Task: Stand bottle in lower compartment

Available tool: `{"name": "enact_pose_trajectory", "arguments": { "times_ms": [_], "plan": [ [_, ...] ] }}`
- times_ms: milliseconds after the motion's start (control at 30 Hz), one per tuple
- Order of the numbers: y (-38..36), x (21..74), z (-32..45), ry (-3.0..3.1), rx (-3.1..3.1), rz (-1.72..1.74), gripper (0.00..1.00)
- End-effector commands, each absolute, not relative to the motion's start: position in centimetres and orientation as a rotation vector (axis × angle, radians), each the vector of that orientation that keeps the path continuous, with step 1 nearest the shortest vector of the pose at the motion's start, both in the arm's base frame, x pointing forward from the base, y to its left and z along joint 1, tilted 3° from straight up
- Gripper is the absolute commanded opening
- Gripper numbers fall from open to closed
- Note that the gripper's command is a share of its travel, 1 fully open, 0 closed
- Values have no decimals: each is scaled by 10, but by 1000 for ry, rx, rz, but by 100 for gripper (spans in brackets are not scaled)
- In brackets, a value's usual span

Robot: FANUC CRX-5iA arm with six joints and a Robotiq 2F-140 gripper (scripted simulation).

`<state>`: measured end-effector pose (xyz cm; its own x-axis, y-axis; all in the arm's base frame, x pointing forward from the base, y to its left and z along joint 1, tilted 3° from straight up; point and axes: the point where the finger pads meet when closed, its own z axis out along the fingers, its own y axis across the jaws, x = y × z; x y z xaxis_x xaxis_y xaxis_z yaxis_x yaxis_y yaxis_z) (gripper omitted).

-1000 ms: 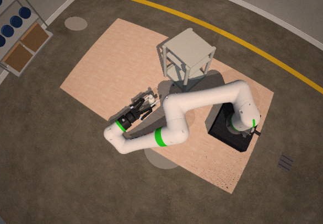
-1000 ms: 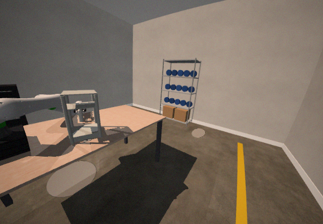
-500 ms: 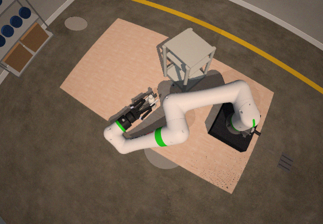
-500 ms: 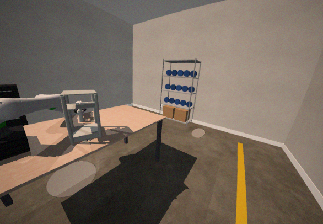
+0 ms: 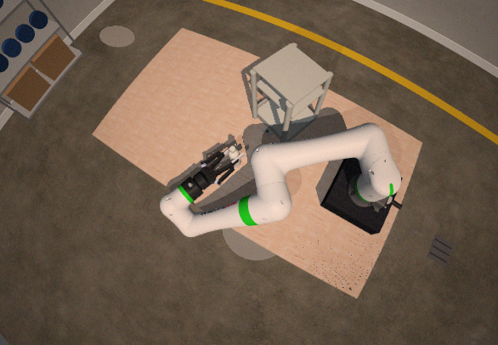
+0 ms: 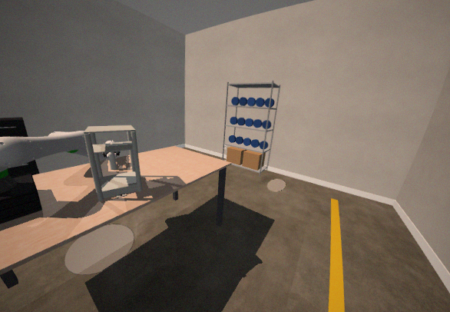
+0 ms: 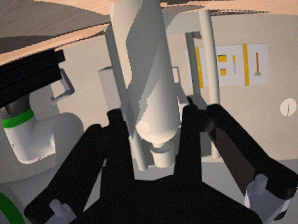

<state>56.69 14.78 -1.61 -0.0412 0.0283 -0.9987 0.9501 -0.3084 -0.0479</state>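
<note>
The white bottle (image 5: 233,151) stands upright on the wooden table (image 5: 178,106), left of the arm's elbow and in front of the shelving unit (image 5: 290,85). My gripper (image 5: 228,160) reaches in sideways and is shut on the bottle. In the wrist view, which is upside down, the bottle (image 7: 148,76) fills the middle, and my black fingers press its sides near the shoulder, with the cap toward the palm. Its base is at table level; I cannot tell if it touches. In the exterior view the bottle (image 6: 110,155) shows through the shelving unit, whose lower compartment is empty.
The arm's forearm (image 5: 314,146) runs close past the shelving unit's front posts. The black robot base (image 5: 356,200) stands at the table's right end. A tall storage rack (image 6: 250,127) with blue balls and boxes stands by the far wall, off the table.
</note>
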Motion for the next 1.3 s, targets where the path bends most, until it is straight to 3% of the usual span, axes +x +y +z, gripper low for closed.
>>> {"name": "enact_pose_trajectory", "arguments": {
  "times_ms": [0, 1267],
  "plan": [
    [148, 567, -16, 1094, 1433, -1462, 0],
    [147, 568, 12, 1094, 1433, -1462, 0]
  ]
}}
